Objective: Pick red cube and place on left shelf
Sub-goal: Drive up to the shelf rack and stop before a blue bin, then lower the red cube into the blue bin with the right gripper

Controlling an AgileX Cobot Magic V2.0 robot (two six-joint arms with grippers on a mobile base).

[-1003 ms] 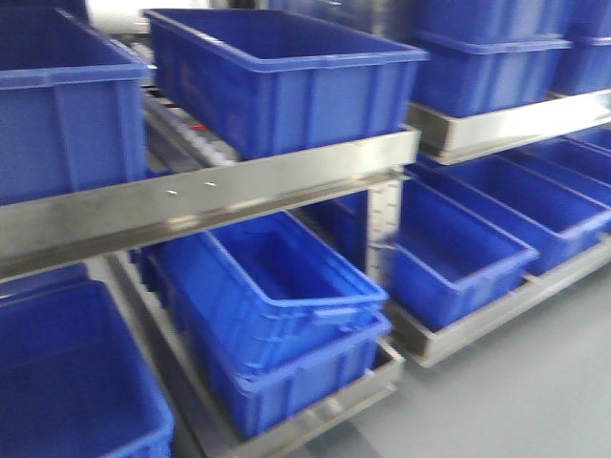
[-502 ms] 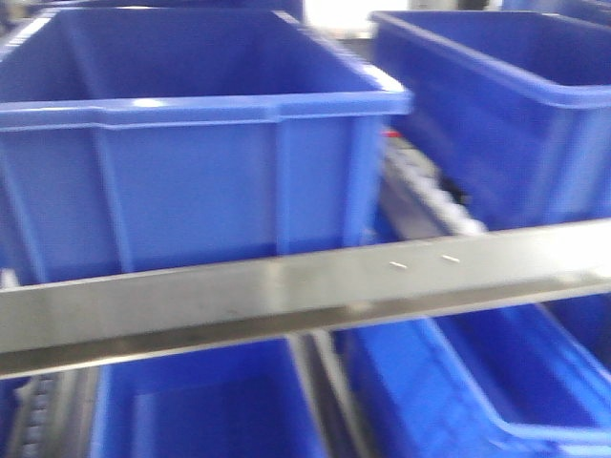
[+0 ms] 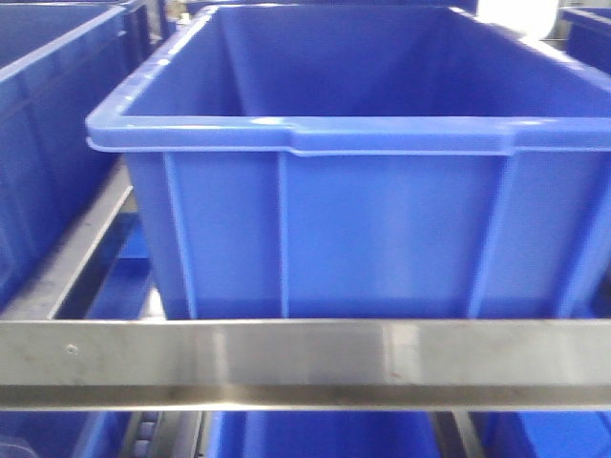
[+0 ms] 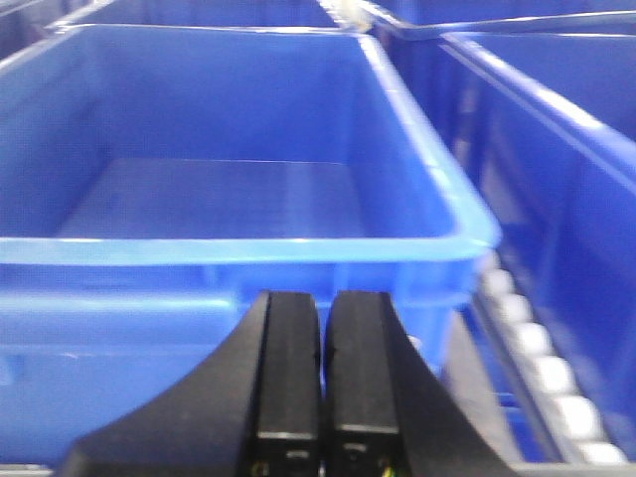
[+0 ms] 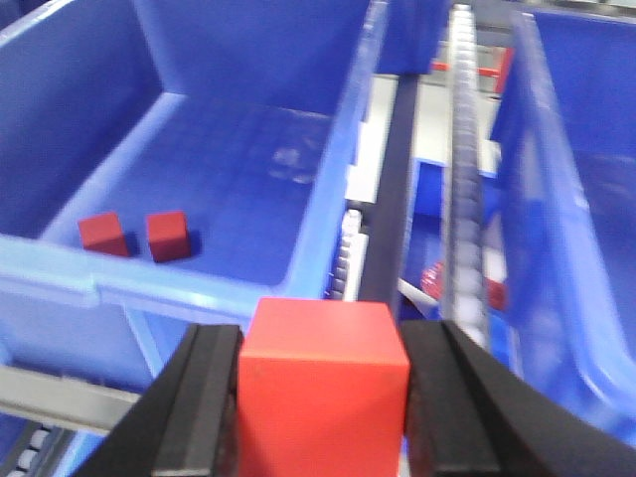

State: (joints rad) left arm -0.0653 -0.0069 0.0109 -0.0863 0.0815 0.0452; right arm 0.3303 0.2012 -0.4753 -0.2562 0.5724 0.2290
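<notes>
Right claw (image 5: 323,397): clamped on the red cube (image 5: 323,373), with a black finger flat against each side face and the top face bare.
Cube's place: in the right claw, seen over the near right corner of a crate (image 5: 199,288); its height above the rim cannot be told.
Crate floor: a loose cube (image 5: 102,234) and its twin (image 5: 167,236) sit just apart near the front left corner, with broad open floor behind and to their right.
Gap: a roller strip (image 5: 459,199) runs away between that crate's right rim and a second crate (image 5: 556,229).
Left claw (image 4: 323,368): fingers pressed together, gripping nothing.
Ahead of left claw: the near rim of a wide crate (image 4: 229,250) crosses just above the fingertips, with open floor beyond it.
Right of it: rollers (image 4: 537,348) fill the narrow lane to a side crate (image 4: 556,169).
Front view: the shelf (image 3: 286,358) shows a steel rail from edge to edge, with a small screw (image 3: 72,348) at its left.
Behind the rail: a front crate (image 3: 363,229) with a thick rim and ribbed wall.
Left margin: a side rail (image 3: 76,258) separates it from a far-left crate (image 3: 38,143).
</notes>
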